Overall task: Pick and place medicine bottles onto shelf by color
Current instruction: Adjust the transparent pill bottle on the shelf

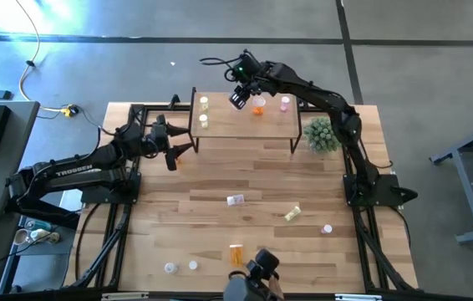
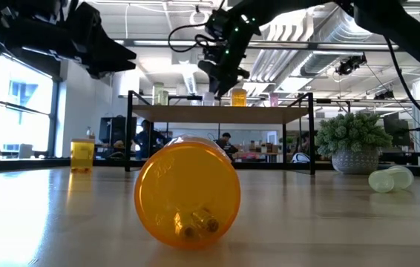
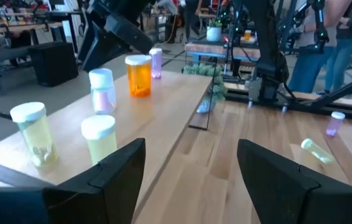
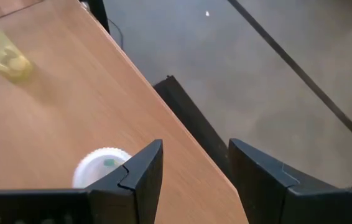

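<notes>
The shelf stands at the table's far side. On it stand two yellow-green bottles at its left end, a pale white-capped bottle, an orange one and a pink one. My right gripper hangs open over the shelf's far edge. The pale bottle's cap sits just outside one finger, and nothing is between the fingers. My left gripper waits open and level by the shelf's left end. More bottles lie loose on the table, among them an orange one on its side.
A green spiky plant stands right of the shelf. Loose bottles sit on the table: a pale one, yellow-green, pink, orange, two white, and an orange one near my left gripper.
</notes>
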Tool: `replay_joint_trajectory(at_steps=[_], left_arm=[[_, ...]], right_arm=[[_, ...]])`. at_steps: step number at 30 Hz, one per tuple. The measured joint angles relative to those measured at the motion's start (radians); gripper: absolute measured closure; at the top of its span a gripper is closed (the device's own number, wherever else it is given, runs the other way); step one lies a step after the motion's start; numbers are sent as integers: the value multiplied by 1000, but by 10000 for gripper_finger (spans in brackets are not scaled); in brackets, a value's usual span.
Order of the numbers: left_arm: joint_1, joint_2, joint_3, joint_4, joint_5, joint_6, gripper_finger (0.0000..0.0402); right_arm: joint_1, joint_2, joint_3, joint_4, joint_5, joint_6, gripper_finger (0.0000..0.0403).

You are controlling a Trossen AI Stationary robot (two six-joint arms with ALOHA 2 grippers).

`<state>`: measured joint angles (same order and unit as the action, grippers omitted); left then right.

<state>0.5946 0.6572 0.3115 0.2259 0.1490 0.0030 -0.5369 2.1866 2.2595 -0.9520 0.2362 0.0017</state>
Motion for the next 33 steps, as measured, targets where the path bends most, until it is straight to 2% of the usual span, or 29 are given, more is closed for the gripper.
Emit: replay_joint_trajectory(at_steps=[13,21,26,33], left_arm=[[0,1,0,-19,-3,10,156],[0,1,0,-16,-3,9,156],[0,1,0,-15,-3,9,156],[0,1,0,-17,-3,9,156]], right_arm=[[0,19,0,-51,-1,25,229],[2,18,0,-45,-63,25,229],[3,18,0,-40,-140,21,229],[3,18,0,-30,-107,20,229]])
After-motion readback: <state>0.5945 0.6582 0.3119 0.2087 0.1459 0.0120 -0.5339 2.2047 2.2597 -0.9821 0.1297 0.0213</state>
